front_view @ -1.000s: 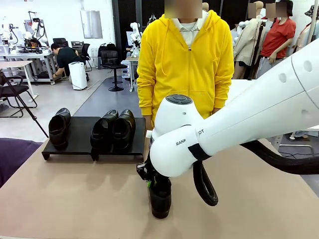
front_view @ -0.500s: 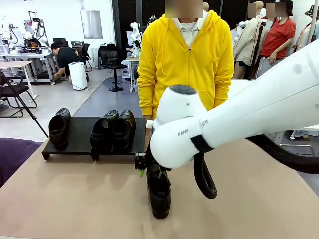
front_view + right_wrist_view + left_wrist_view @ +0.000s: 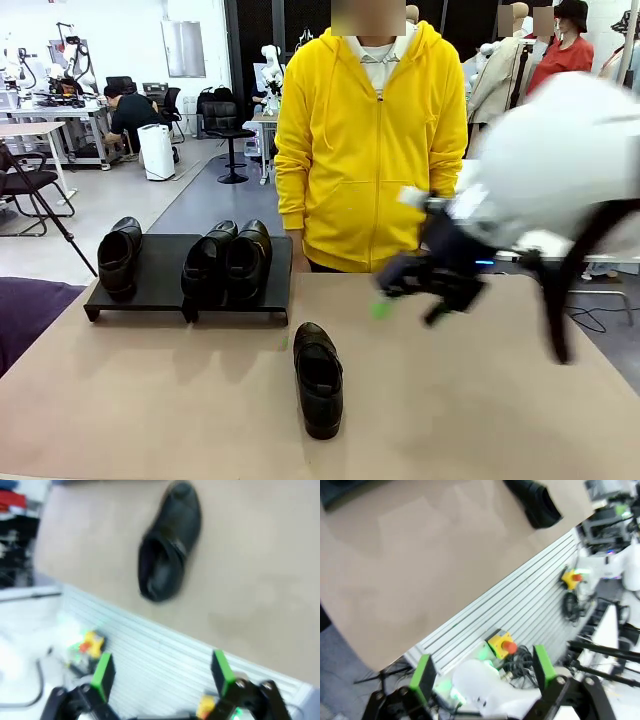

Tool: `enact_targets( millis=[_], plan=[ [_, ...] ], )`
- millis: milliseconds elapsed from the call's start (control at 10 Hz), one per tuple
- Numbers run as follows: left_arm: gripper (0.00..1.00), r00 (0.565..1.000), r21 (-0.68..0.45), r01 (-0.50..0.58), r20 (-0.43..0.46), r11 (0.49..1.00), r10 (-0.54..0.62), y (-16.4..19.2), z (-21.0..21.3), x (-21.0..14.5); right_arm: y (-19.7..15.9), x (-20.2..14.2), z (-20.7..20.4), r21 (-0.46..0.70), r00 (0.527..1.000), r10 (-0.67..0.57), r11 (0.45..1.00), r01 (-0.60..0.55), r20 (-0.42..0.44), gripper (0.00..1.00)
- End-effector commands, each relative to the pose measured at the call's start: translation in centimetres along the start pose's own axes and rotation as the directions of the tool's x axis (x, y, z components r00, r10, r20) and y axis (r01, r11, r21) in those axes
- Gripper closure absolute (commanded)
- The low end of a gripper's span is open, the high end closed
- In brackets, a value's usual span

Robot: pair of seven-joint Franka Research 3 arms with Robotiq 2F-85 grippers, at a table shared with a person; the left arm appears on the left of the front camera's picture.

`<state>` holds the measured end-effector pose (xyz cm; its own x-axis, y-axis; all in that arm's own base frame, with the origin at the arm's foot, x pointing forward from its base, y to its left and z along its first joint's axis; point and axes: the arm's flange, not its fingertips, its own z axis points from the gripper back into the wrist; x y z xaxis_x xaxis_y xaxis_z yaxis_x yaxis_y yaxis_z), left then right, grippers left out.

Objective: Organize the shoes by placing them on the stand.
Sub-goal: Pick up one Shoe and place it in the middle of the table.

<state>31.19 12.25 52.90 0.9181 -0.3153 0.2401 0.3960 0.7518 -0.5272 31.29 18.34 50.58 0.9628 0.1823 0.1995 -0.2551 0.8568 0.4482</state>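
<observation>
Three black shoes stand on the low black stand (image 3: 160, 272): one at its left end (image 3: 119, 256) and a pair side by side (image 3: 227, 261) on the right section. A fourth shoe (image 3: 319, 378) lies on the beige table in front of the stand, toe away from me, with nothing touching it. My right gripper (image 3: 410, 298) hovers blurred above the table, right of that shoe, open and empty. In the right wrist view the open gripper (image 3: 161, 672) is well away from the shoe (image 3: 170, 542). The left gripper (image 3: 482, 672) is open over the table's near edge, and the shoe (image 3: 535, 502) lies far off.
A person in a yellow hoodie (image 3: 372, 140) stands at the far side, just behind the table. The table's near edge is a ribbed metal rail (image 3: 520, 610) with yellow emergency-stop boxes (image 3: 501, 644). Bare tabletop (image 3: 150, 400) lies around the loose shoe.
My right gripper opened, let go of the shoe on the table, and swung up and away to the right. The shoe stays where it was set down.
</observation>
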Motion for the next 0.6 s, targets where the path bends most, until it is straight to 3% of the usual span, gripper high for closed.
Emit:
enact_targets(
  millis=[0, 200, 300, 400, 500],
  plan=[
    [0.00, 1.000, 0.003, -0.011, -0.009, 1.000, 0.011, -0.1, 0.2, 0.0, -7.5, -4.4, 5.6, -0.011, 0.995, -0.099, 0.995, 0.099, -0.021, 0.00],
    [0.00, 1.000, 0.003, -0.011, -0.009, 1.000, 0.011, -0.1, 0.2, 0.0, -13.0, -8.2, 8.6, 0.194, 0.994, -0.108, 0.976, 0.102, 0.020, 0.00],
    [0.00, 1.000, 0.003, -0.011, -0.009, 1.000, 0.011, -0.1, 0.2, 0.0, -15.1, -8.8, 8.2, 0.228, 0.986, -0.165, 0.961, 0.156, 0.020, 0.00],
    [0.00, 1.000, 0.003, -0.011, -0.009, 1.000, 0.011, -0.1, 0.2, 0.0, -15.8, -8.5, 6.8, 0.259, 0.986, -0.168, 0.953, 0.156, 0.025, 0.00],
    [0.00, 1.000, 0.003, -0.011, -0.009, 1.000, 0.011, -0.1, 0.2, 0.0, -13.1, -7.4, 10.9, 0.181, 0.990, -0.143, 0.974, 0.139, 0.012, 0.00]
  ],
)
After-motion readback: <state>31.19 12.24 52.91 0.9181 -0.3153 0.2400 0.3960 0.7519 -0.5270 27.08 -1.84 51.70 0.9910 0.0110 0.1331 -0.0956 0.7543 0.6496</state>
